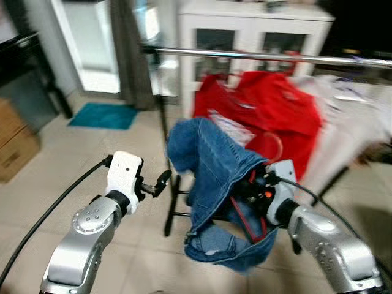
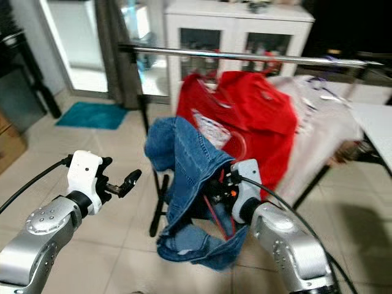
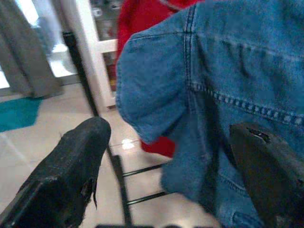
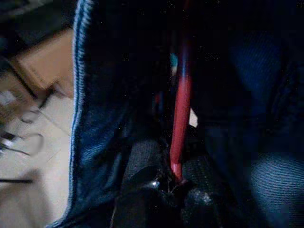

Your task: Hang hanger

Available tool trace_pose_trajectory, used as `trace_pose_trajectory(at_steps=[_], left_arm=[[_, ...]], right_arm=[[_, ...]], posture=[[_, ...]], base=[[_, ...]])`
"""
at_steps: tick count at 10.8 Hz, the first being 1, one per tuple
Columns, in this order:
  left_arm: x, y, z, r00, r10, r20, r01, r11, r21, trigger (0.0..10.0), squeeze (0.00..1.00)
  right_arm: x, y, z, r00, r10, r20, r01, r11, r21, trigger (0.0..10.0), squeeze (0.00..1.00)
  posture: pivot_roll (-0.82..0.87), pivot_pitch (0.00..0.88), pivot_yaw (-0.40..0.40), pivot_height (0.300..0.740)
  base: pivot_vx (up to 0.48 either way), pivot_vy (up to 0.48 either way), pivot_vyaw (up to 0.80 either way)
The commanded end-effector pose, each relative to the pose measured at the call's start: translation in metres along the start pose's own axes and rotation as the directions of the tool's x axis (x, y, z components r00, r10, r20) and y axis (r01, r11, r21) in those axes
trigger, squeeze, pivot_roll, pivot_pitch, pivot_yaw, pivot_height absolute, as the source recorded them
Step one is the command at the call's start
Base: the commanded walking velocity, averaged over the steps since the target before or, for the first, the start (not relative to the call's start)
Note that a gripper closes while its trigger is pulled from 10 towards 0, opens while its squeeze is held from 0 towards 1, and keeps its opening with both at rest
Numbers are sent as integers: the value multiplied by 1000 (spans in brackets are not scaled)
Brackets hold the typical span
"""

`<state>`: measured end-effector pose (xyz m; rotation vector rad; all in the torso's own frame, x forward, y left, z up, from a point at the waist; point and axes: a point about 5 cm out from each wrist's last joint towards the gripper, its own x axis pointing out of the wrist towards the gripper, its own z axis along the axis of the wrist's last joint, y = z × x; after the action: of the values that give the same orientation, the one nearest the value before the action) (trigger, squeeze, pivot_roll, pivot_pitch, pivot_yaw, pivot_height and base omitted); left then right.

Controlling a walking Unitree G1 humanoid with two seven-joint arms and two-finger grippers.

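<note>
While clamped: one hanger (image 4: 180, 109), one jacket (image 1: 211, 159).

Left gripper (image 3: 166, 166) spread wide, its two black fingers (image 3: 66, 180) framing a blue denim garment (image 3: 223, 95) close ahead, red cloth (image 3: 142, 19) behind it, a black rack leg (image 3: 90, 95) crossing pale tiled floor (image 3: 28, 147).
</note>
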<state>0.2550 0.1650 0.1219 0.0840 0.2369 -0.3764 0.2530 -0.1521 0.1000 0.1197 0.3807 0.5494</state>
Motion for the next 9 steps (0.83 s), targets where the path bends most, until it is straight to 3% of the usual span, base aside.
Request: trace_pose_trajectory(at_steps=[1, 2, 4, 5, 6, 8, 9], left_arm=[[-3, 12, 4, 1000, 20, 20, -20, 1000, -2, 10000, 796], [-6, 33, 3, 999, 54, -6, -54, 998, 43, 10000, 1000], [-12, 68, 13, 994, 106, 6, -106, 992, 68, 10000, 1000], [-19, 93, 17, 997, 76, 5, -76, 997, 33, 10000, 1000], [-22, 103, 12, 999, 25, -27, -24, 1000, 20, 10000, 1000], [-20, 117, 10, 998, -58, 25, 60, 989, -138, 10000, 1000], [-15, 117, 6, 984, -161, 73, 175, 947, -268, 10000, 843]], right_arm=[[-1, 0, 13, 999, 10, 36, -9, 999, -43, 10000, 0], [-3, 1, 20, 998, 48, 33, -45, 996, -82, 10000, 0], [-10, 6, 29, 985, 168, 26, -162, 975, -151, 10000, 0], [-16, 7, 39, 967, 253, 18, -245, 951, -187, 10000, 0], [-19, 8, 47, 952, 303, 31, -291, 935, -201, 10000, 0], [-28, 14, 59, 903, 430, 22, -413, 879, -239, 10000, 0], [-35, 19, 64, 859, 512, 1, -494, 830, -258, 10000, 0]], posture=[[-106, 0, 10, 740], [-103, 0, 0, 740], [-100, 0, -5, 740], [-98, 0, -11, 740], [-101, 0, -14, 740], [-101, 0, -22, 740], [-101, 0, -22, 740]], base=[[0, 0, 0], [0, 0, 0], [0, 0, 0], [0, 0, 0], [0, 0, 0], [0, 0, 0], [0, 0, 0]])
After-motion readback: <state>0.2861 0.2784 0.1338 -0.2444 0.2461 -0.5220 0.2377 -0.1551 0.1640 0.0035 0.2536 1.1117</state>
